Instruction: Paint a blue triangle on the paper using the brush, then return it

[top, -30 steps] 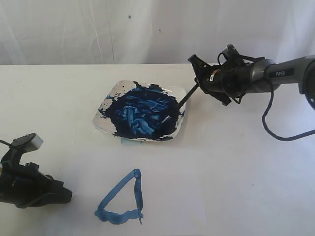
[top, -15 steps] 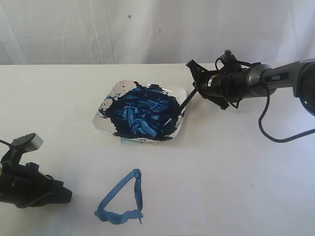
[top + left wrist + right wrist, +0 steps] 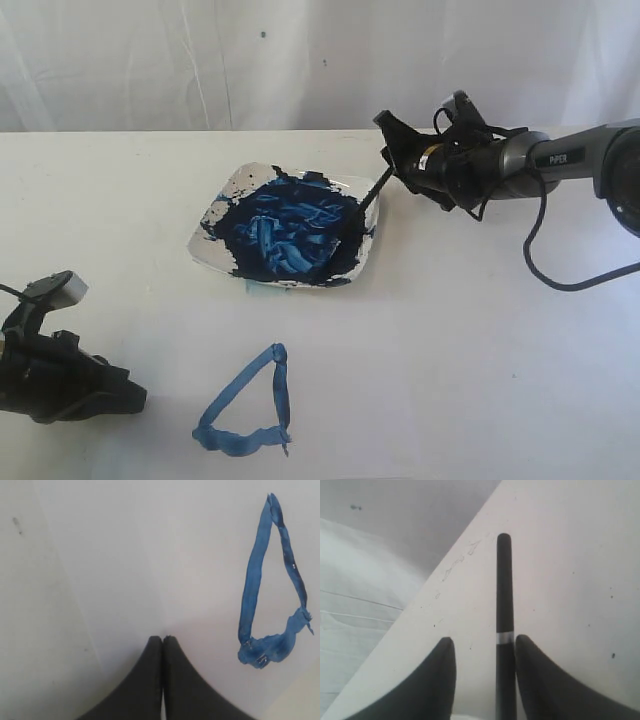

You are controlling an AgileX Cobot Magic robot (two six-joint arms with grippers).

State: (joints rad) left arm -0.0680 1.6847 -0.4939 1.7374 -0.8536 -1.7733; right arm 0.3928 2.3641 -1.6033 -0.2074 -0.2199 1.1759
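Right gripper, jaws parted around the brush, hangs beside the paint plate. The brush runs straight out from it into the paint; the blue triangle sits nearer the closed left gripper

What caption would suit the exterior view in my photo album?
Blue triangle finished on the paper, the right gripper open around the brush resting in the paint-smeared plate.

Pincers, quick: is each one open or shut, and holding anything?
Left pincer: shut, holding nothing.
Right pincer: open, with the brush between its fingers, not pinched.
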